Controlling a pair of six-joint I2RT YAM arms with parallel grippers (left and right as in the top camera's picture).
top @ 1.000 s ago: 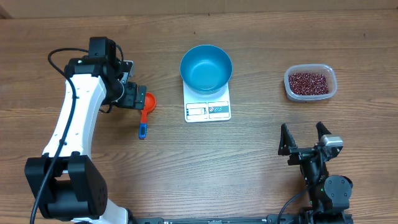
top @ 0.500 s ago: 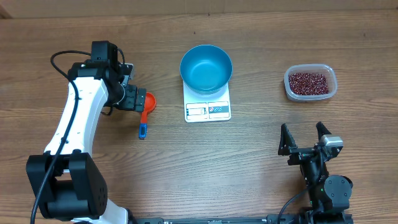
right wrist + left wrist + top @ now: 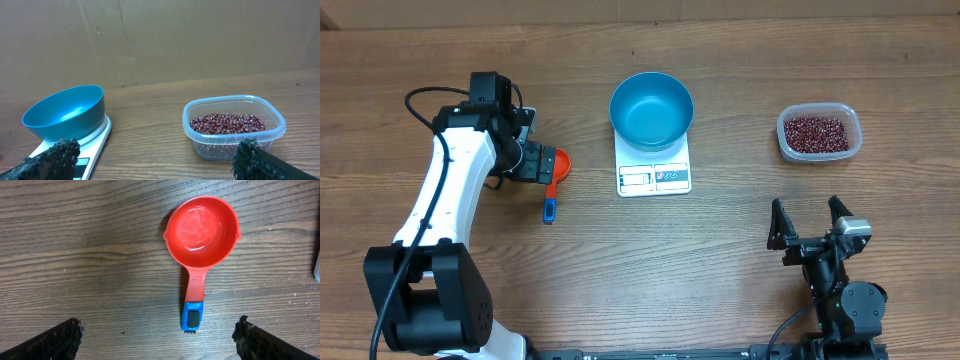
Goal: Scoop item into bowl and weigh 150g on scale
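The blue bowl (image 3: 651, 110) stands empty on the white scale (image 3: 654, 176) at the table's middle back. The dark red beans (image 3: 815, 131) fill a clear tub (image 3: 851, 147) at the right. A red scoop (image 3: 558, 164) with a blue-tipped handle (image 3: 549, 210) lies left of the scale. My left gripper (image 3: 157, 342) hovers open above the scoop (image 3: 201, 225), its black fingertips (image 3: 57, 340) wide on either side of the handle end and touching nothing. My right gripper (image 3: 810, 222) rests open near the front right, facing the bowl (image 3: 65, 116) and the tub (image 3: 234, 145).
A brown cardboard wall (image 3: 160, 40) runs along the table's far edge. The bare wooden tabletop (image 3: 720, 260) spreads between the scale and the right arm's base (image 3: 845, 300). The left arm's white links (image 3: 440, 210) reach in from the front left.
The left arm has shifted slightly above the scoop. The scoop, bowl, tub and right arm have not moved.
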